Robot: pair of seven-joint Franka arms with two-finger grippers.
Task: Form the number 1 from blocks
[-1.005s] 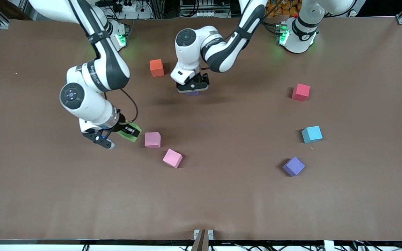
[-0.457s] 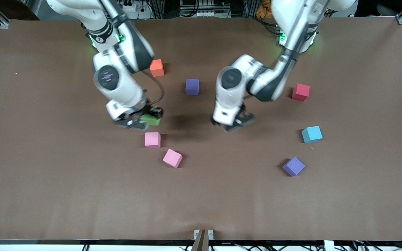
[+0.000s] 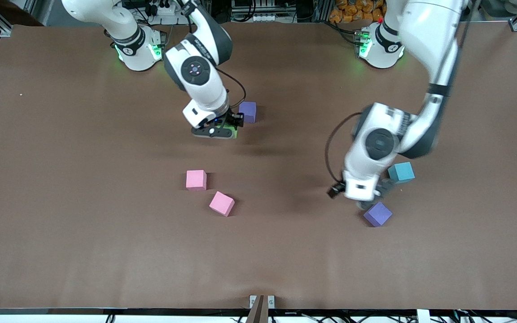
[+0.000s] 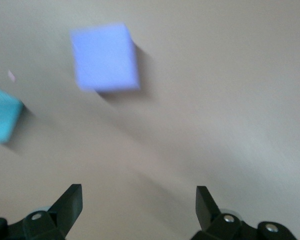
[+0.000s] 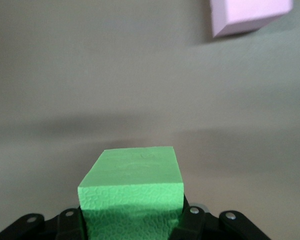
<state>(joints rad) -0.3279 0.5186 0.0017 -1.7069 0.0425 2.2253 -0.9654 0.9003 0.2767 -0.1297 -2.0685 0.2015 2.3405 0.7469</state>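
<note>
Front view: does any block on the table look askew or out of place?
Slightly. One pink block and the purple block near the left end effector sit rotated compared with the squarer pink block. Nothing looks damaged. The right end effector holds the green block.

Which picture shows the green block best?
The right wrist view: the green block sits at its bottom middle, gripped in the right gripper. The front view shows only a green sliver under that gripper; the left wrist view shows none.

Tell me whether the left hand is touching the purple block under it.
Apart. The left wrist view shows the left hand open, bare table between its fingers, with the purple block lying clear ahead of them.
</note>
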